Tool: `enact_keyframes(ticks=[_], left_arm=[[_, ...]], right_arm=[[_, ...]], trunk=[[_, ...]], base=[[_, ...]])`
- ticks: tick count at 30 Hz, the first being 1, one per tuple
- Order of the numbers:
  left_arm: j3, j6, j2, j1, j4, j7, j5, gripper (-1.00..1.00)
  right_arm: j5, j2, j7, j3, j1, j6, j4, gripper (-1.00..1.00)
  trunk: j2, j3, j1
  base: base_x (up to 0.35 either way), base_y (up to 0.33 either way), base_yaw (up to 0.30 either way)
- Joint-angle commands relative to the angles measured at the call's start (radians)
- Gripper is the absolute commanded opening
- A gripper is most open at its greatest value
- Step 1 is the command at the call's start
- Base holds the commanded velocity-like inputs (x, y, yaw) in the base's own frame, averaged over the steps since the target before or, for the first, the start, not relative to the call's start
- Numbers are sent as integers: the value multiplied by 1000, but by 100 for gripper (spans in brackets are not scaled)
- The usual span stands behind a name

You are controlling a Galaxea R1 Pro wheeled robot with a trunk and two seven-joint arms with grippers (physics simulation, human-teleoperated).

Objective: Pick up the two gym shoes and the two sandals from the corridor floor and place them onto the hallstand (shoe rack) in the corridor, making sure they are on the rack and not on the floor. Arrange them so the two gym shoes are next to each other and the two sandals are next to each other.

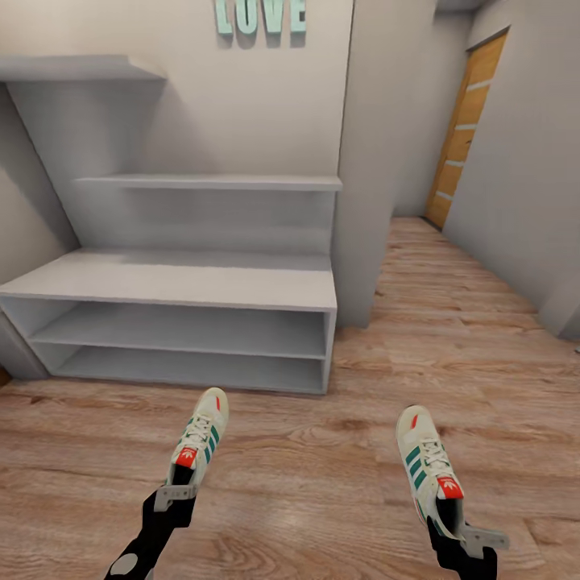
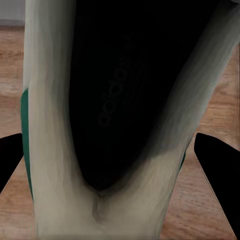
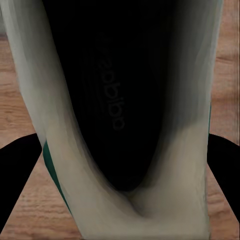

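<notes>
Each gripper holds one gym shoe by its heel, toe pointing toward the hallstand. My left gripper is shut on the left gym shoe, cream-white with teal stripes. My right gripper is shut on the right gym shoe. In the left wrist view the shoe's dark insole sits between two black fingers. The right wrist view shows the other shoe's opening between its fingers. Both shoes hang over the corridor floor, in front of the rack. The sandals are out of view.
The hallstand has a flat bench top, two open shelf rows below and two stepped wall shelves above, with teal LOVE letters. A grey wall corner stands right of it. The corridor runs back to a wooden door.
</notes>
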Motion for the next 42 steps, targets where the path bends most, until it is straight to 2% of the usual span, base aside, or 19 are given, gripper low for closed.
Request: enact_keyframes(ticks=[1, 6, 19, 25, 27, 28, 30, 32, 37, 40, 42], left_arm=[[8, -3, -1, 0, 1, -8, -7, -100], [8, -3, -1, 0, 1, -8, -7, -100], [7, -1, -1, 0, 1, -8, -8, -100], [3, 30, -3, -11, 0, 6, -12, -100], [2, 89, -4, -20, -4, 7, -13, -100], [-1, 221, -16, -39, -20, 4, -13, -100], [-1, 327, -32, -80, -32, 6, -14, -100], [-1, 391, -46, -116, -37, 7, -16, -100], [-1, 500, -83, -202, -40, 10, -20, -100], [-1, 557, -99, -240, -40, 14, -21, -100], [-1, 607, -106, -266, -41, 38, -20, -100]], right_arm=[[3, 1, 10, -7, -1, -3, 1, -100], [3, 1, 10, -7, -1, -4, 0, -100], [3, -1, 9, -8, -1, -3, 0, -100], [4, 1, 11, -7, -1, -3, -2, -100], [5, 0, 12, -8, -1, -3, -3, -100], [5, 0, 13, -8, -1, -3, -3, -100], [5, -1, 12, -8, -1, -3, -1, -100], [5, 0, 11, -8, -1, -3, -1, -100], [5, -2, 11, -9, -1, -3, -2, -100], [5, -4, 10, -9, -1, -3, -2, -100], [5, -5, 10, -9, -1, -3, -2, -100]], trunk=[[0, -1, 0], [0, -1, 0], [0, -1, 0], [0, -1, 0], [0, -1, 0], [0, -1, 0], [0, -1, 0], [0, -1, 0], [0, -1, 0], [0, -1, 0], [0, -1, 0]], base=[[-20, 20, -234], [-7, 7, -154], [0, 0, -13], [0, 0, 0], [0, 0, 0], [0, 0, 0], [0, 0, 0], [0, 0, 0], [0, 0, -36], [0, 0, -183], [0, 0, -236]])
